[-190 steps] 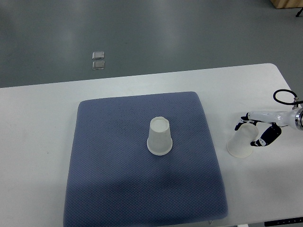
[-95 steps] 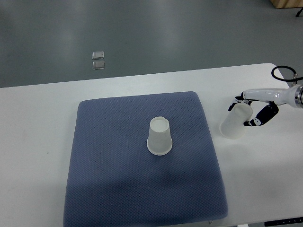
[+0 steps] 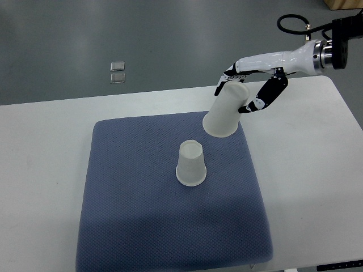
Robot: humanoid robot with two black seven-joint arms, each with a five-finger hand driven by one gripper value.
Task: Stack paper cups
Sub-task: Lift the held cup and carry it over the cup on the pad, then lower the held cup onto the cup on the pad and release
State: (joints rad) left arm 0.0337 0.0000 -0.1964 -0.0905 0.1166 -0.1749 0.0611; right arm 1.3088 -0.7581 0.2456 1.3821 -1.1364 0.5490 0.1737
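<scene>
White tabletop (image 3: 45,170) runs across the scene, and a blue-grey textured mat (image 3: 130,215) lies in the middle of it. One paper cup (image 3: 190,164) stands upside down near the centre of the mat, its wide rim flat on the fabric and its narrow base facing up.

The right hand (image 3: 249,85) comes in from the upper right on a white arm, with a black cable looping near the wrist. Its dark fingers (image 3: 266,96) are wrapped around the narrow end of a second paper cup (image 3: 225,110), gripping it off the surface. That cup is tilted, mouth pointing down and to the left, and it hangs over the far right corner of the mat. It sits to the right of and farther back than the standing cup, with a clear gap between the two.

Beyond the table is grey floor, where two small pale square tiles (image 3: 118,72) lie one behind the other on the far left. The left arm does not show anywhere.
</scene>
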